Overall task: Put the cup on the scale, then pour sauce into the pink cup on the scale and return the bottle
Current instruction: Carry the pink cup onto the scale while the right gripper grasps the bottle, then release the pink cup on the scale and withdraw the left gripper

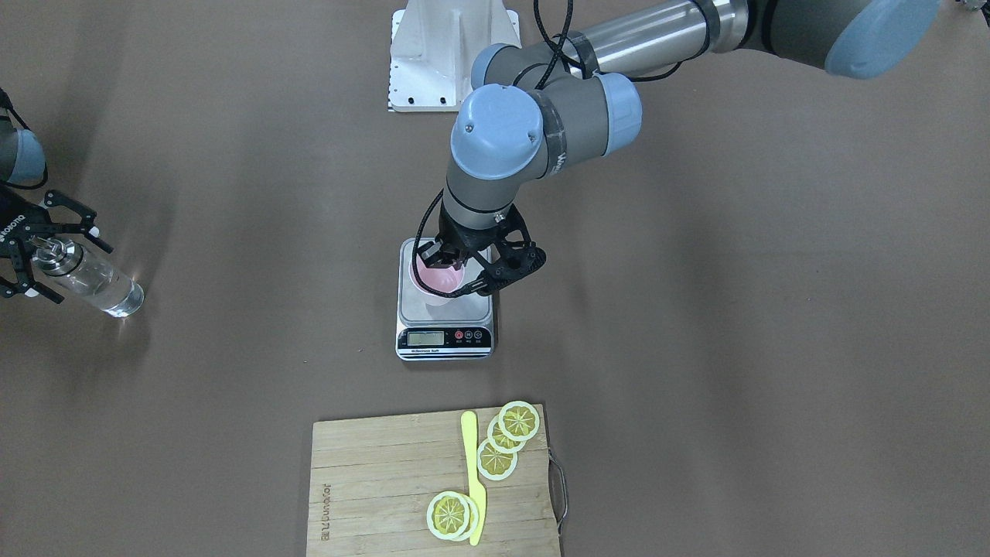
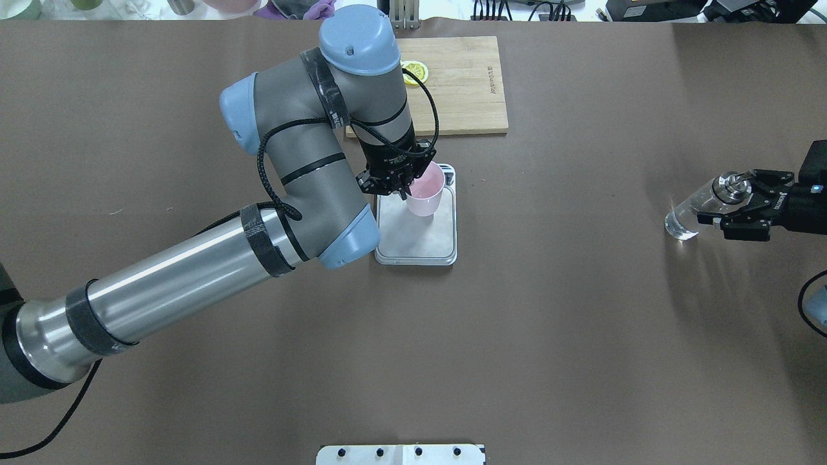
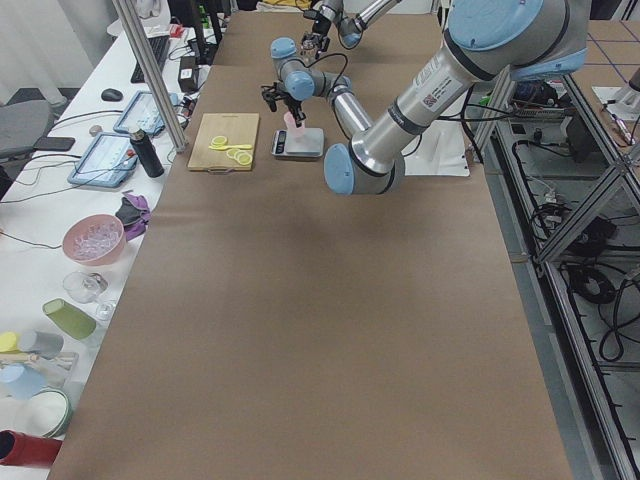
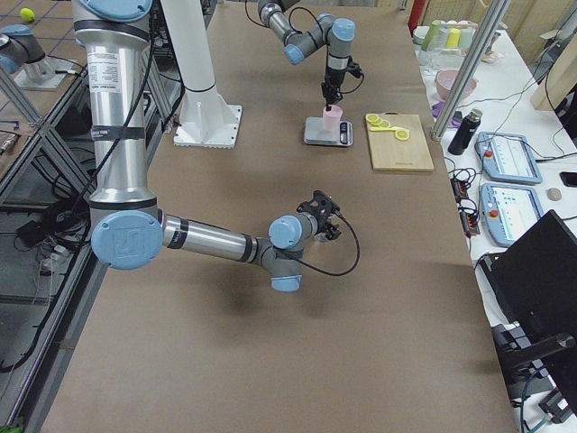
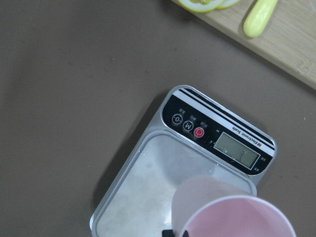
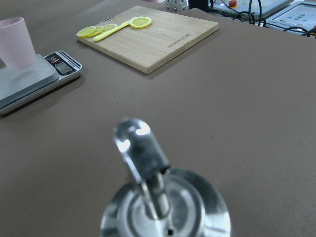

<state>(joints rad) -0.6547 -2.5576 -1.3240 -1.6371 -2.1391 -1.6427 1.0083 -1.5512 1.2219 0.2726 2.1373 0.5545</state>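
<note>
Left hand [image 2: 406,191] pinched tapered pink plastic cup [image 2: 428,194] on steel-topped scale [image 2: 420,239]. Right hand [image 1: 62,261] spread around glass bottle [image 1: 104,286].

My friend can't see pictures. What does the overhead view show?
The left fingers hold a pink cup at the scale, mid-table. Far right, the open right fingers sit around a clear bottle's top.

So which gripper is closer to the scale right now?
Left. The left gripper is at the rim of the cup, over the scale. The right gripper is far off to the side, around the top of the bottle.
</note>
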